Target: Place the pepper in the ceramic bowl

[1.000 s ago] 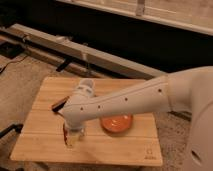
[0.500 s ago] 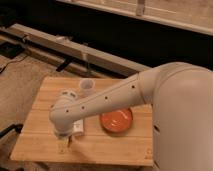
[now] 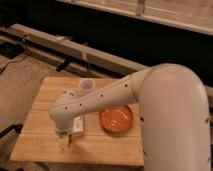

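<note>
The orange-red ceramic bowl [image 3: 116,119] sits on the right part of the wooden table [image 3: 40,120] and looks empty. My white arm reaches in from the right and crosses above the bowl's far-left side. My gripper [image 3: 63,143] points down at the table's front left, a good way left of the bowl. The pepper does not show; my arm and wrist cover the spot on the left of the table where it could lie.
A white bottle [image 3: 78,125] lies just right of my gripper, between it and the bowl. A small translucent cup [image 3: 86,86] stands near the table's far edge. The table's front edge is close below my gripper. Dark rails run behind the table.
My arm has swung left and toward the front edge, and the gripper has come down to the front left. The dark red pepper seen at the left a second ago is now covered by the arm.
</note>
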Available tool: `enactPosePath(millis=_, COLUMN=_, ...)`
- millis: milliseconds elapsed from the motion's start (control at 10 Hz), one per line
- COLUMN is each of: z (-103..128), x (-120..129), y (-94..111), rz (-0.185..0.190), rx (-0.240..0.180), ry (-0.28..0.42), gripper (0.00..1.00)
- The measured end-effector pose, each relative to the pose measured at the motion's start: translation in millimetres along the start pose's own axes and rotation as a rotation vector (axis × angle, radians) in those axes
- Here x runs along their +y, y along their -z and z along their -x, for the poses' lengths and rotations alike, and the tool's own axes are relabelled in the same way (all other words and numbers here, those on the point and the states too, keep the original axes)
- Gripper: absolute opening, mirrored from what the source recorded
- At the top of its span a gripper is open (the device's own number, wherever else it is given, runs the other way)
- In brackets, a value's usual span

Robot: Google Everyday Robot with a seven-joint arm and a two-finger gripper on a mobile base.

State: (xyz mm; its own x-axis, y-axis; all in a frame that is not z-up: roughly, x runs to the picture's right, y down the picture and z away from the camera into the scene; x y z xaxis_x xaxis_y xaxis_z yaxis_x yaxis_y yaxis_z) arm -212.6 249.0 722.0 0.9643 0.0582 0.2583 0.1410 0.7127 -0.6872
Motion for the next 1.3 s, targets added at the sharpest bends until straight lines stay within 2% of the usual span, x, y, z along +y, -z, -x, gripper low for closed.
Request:
enactPosePath(millis=300, z=-2, x=-9, y=-7, rz=0.01, rx=0.024, ry=0.012, gripper=0.8)
enactPosePath(millis=800, z=-28, x=-35, y=-21, rz=0.031, rx=0.056, ry=-0.024, gripper=0.8)
enactPosePath(millis=1300, z=-32, x=-34, y=-32, rz=0.047, rx=0.062, ry=-0.038, gripper=0.8)
